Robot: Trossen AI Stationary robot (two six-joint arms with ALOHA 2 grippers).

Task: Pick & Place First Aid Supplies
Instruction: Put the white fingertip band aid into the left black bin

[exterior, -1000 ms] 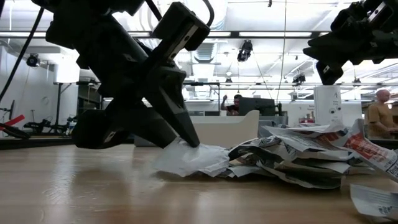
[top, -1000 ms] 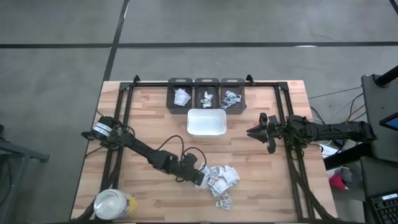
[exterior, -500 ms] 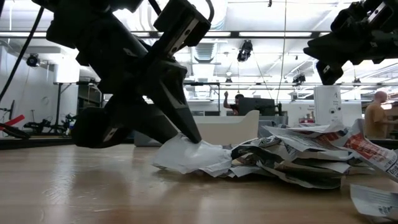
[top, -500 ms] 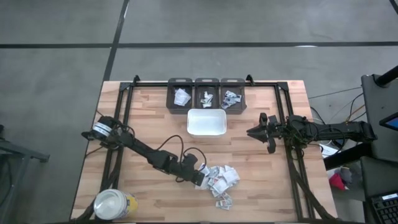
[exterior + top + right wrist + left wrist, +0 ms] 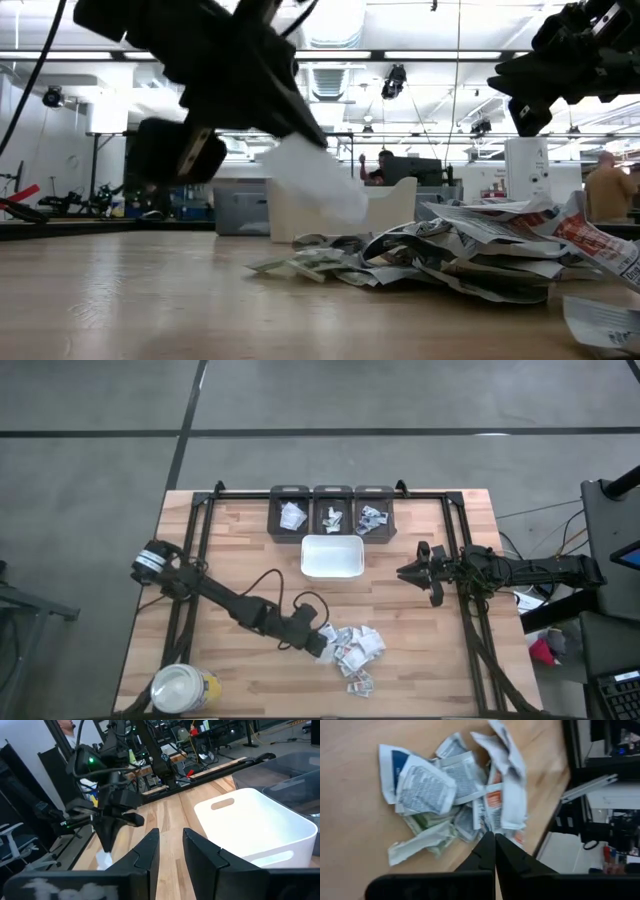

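The left gripper (image 5: 300, 135) is hanging above the surface (image 5: 240, 550) beside the heap of first aid supplies (image 5: 352, 648), its fingers pressed together and pinching one white packet (image 5: 315, 180). In the low view that packet is dangling clear of the wood, apart from the heap. In the left wrist view the fingertips are meeting in a closed point over the scattered sachets; the held packet itself is not discernible there.

The right gripper (image 5: 413, 573) is waiting over the right side of the surface, near the white tray (image 5: 332, 557), with its fingers slightly apart and holding nothing.

Step in hand, as judged: the pick appears complete and the carry is beginning. Three dark bins (image 5: 332, 509) are sitting at the far edge behind the tray, each already containing packets.

The next move is calling for a lift high enough to clear the heap, travel across toward the tray or the matching bin, and release only once over the receptacle. The grip is on thin paper, so slippage in transit is a risk.
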